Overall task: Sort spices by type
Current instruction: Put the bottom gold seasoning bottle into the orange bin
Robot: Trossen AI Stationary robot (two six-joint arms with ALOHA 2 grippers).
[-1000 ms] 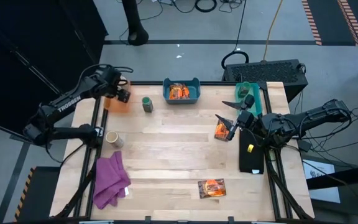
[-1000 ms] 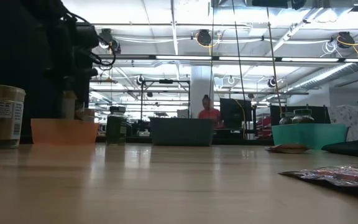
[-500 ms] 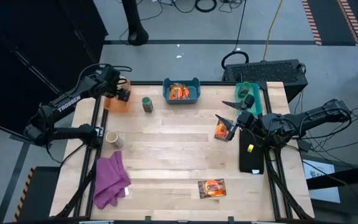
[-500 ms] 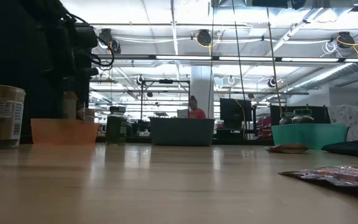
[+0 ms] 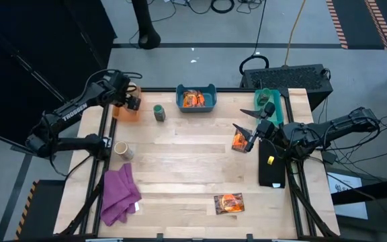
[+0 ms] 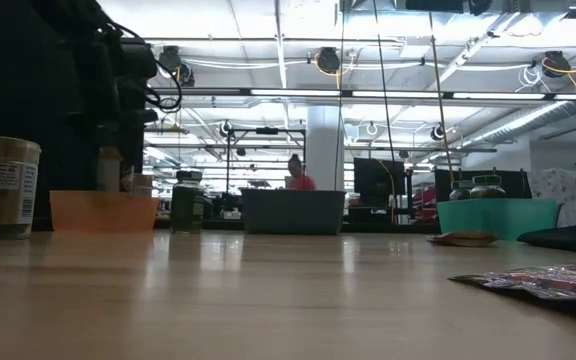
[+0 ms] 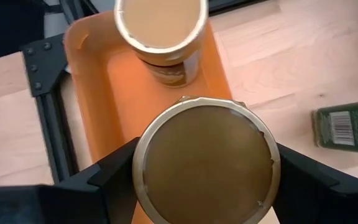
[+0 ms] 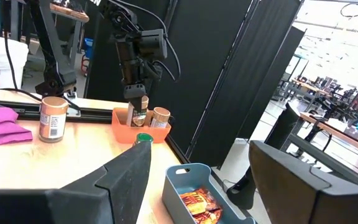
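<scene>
My left gripper (image 5: 132,102) stands over the orange bin (image 5: 127,111) at the table's far left, shut on a tan jar (image 7: 204,165). A second tan jar with a cream top (image 7: 161,28) stands in that bin. A third tan jar (image 5: 121,150) and a green jar (image 5: 158,112) stand on the table. Orange packets lie in the blue bin (image 5: 195,99), near my right gripper (image 5: 239,140) and at the near edge (image 5: 228,203). My right gripper (image 5: 248,131) is raised at the right, open, nothing between its fingers (image 8: 129,171). My left gripper pinches the tan jar by its round wall (image 7: 143,168), one finger (image 7: 114,174) on each side. The fingers slant down from above. The jar stays upright with its round end toward the wrist camera. Its lower part (image 8: 140,119) is at the orange bin's rim; whether it rests there I cannot tell.
The teal bin (image 5: 269,98) with green jars sits at the far right. A black flat slab (image 5: 272,161) lies along the right edge and a purple cloth (image 5: 119,195) at the near left. Bare wood spans the middle of the table (image 5: 193,168).
</scene>
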